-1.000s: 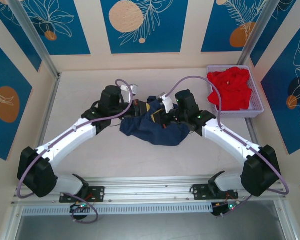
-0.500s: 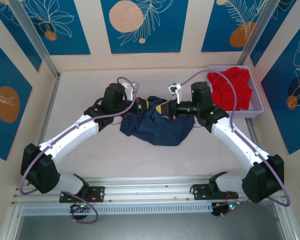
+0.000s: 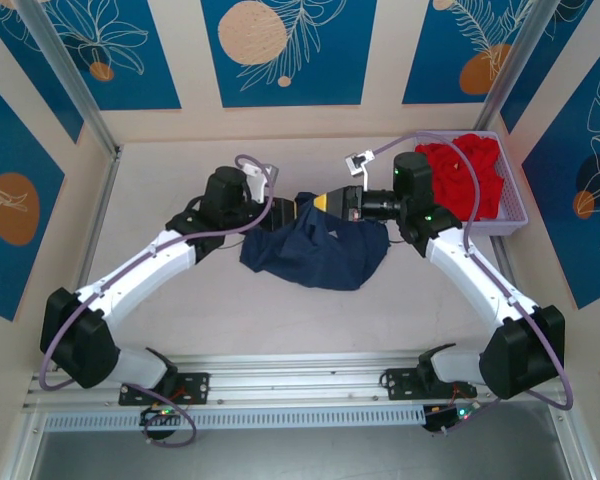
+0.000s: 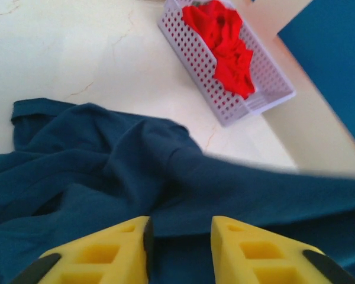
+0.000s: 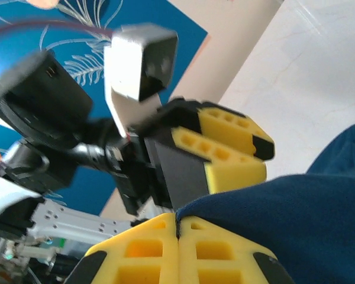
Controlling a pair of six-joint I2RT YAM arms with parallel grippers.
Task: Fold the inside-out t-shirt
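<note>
Overhead: shirt (image 3: 315,255) heaped mid-table (image 3: 180,160), top edge raised between my claws, tips nearly meeting. My left claw (image 3: 288,210) reaches right, arm low. My right claw (image 3: 327,201) points left, wrist level.

Left wrist view: basket (image 4: 195,62) of red cloth (image 4: 222,35) beyond shirt; shirt visible through open gap between my fingers (image 4: 106,254).

Right wrist view: right claw clenched on shirt edge.

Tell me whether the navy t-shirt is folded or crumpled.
Crumpled. The t-shirt lies in a rumpled heap on the table, with loose wrinkles and no straight fold edges; the left wrist view shows the same creases.
</note>
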